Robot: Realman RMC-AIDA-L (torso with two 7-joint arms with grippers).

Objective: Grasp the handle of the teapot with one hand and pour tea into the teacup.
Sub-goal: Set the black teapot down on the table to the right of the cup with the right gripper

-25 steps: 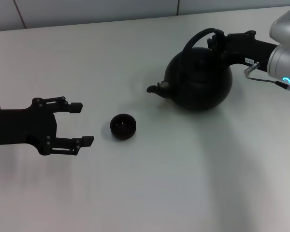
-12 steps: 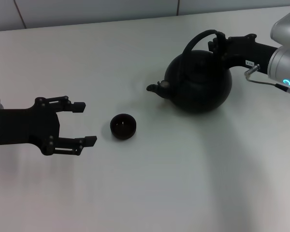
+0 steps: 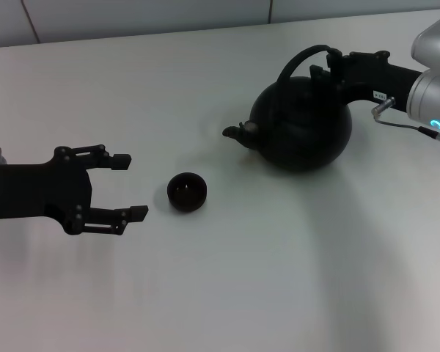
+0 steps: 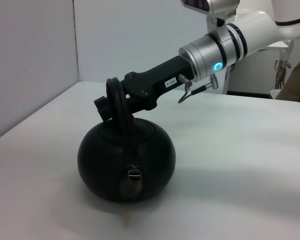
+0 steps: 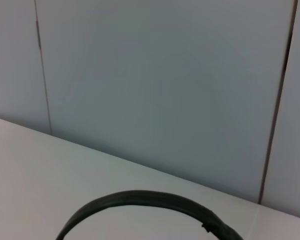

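Right end effector (image 3: 328,64) closed around the handle (image 3: 301,57) of the teapot (image 3: 302,123), left end effector (image 3: 129,187) wide open beside the teacup (image 3: 186,191), both on tabletop (image 3: 227,279)

We see our left claw (image 3: 129,185) as matte black, built of flat linked bars with small round pivot screws and squared fingertip pads. Our right claw (image 3: 325,67) is black too, on a long black neck bearing a small white label. Behind it sits a silver cylindrical wrist with a glowing cyan ring and a thin looped metal wire.
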